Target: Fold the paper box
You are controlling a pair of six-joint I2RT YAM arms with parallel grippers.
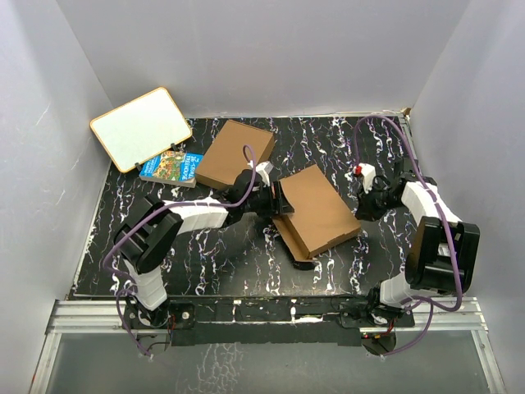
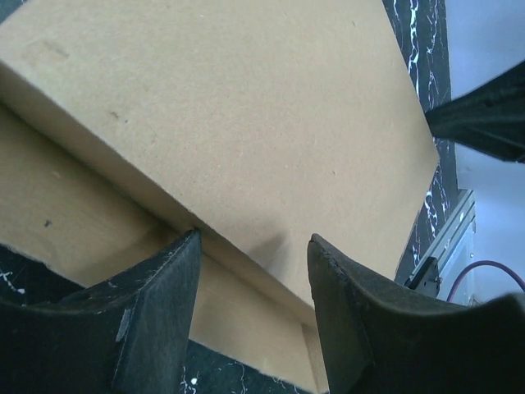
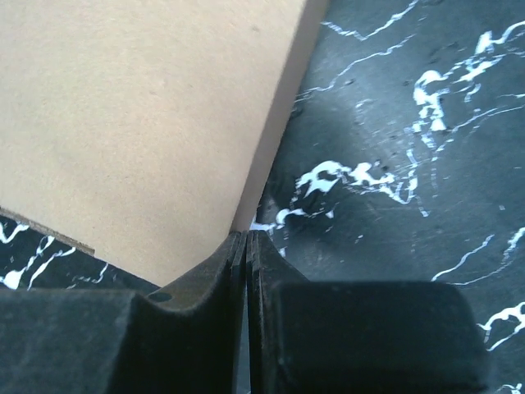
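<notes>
The paper box point(image 1: 321, 203) lies in the middle of the table, its brown lid down and a lower flap point(image 1: 292, 244) sticking out at the near left. My left gripper point(image 1: 277, 199) is at the box's left edge. In the left wrist view it point(image 2: 254, 242) stands open, its fingertips point(image 2: 184, 254) against the lid's side wall point(image 2: 246, 107). My right gripper point(image 1: 361, 207) is at the box's right corner. In the right wrist view it point(image 3: 247, 234) is shut with nothing in it, its tips at the corner of the cardboard point(image 3: 139, 123).
A second plain brown flat box point(image 1: 236, 153) lies behind the left arm. A colourful book point(image 1: 172, 167) and a white board point(image 1: 141, 127) sit at the back left. White walls close in the black marbled table point(image 1: 213, 254) on three sides.
</notes>
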